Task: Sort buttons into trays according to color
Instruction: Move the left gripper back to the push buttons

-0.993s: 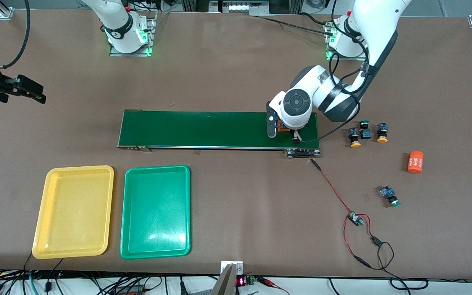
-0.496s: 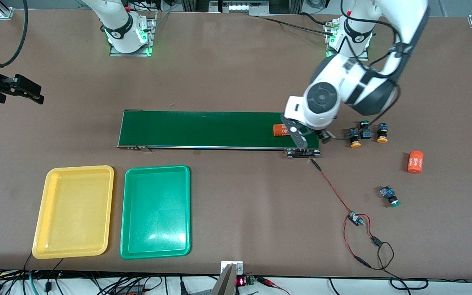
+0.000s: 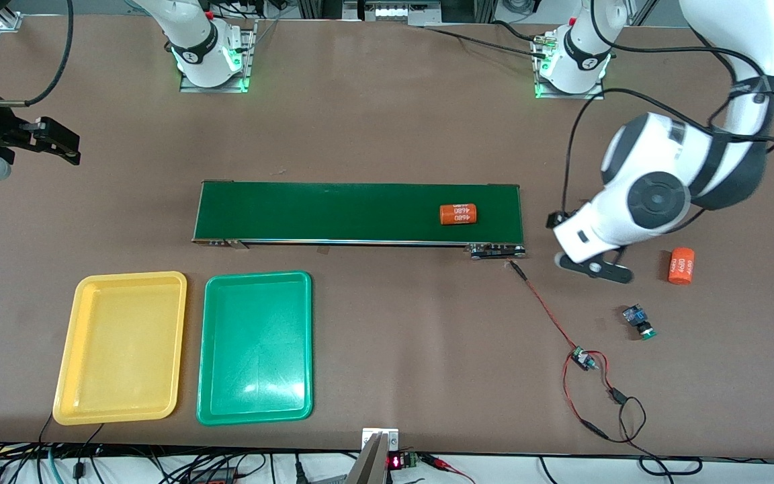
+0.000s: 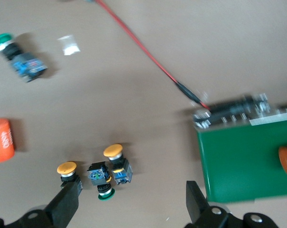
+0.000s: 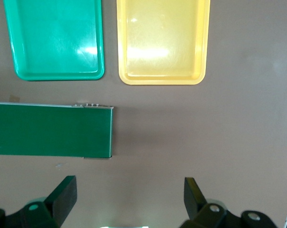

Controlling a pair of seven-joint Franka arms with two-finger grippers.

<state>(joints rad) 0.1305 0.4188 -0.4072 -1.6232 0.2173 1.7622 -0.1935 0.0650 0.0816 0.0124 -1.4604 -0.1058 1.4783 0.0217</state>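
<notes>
Tabletop: left hand (image 4: 129,202) (fingers apart) above clustered buttons (image 4: 103,168).

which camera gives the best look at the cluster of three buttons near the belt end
The left wrist view: the three clustered buttons show plainly beneath the open left gripper. In the front view the left arm hides them. The right wrist view doesn't take them in.

A glossy plastic sheen with bright highlights is shown by the yellow tray (image 3: 120,347) and the green tray (image 3: 254,347) beside it. The table (image 3: 387,107) under them looks matt and smooth. The belt (image 3: 333,212) appears smooth, dark, slightly shiny.
</notes>
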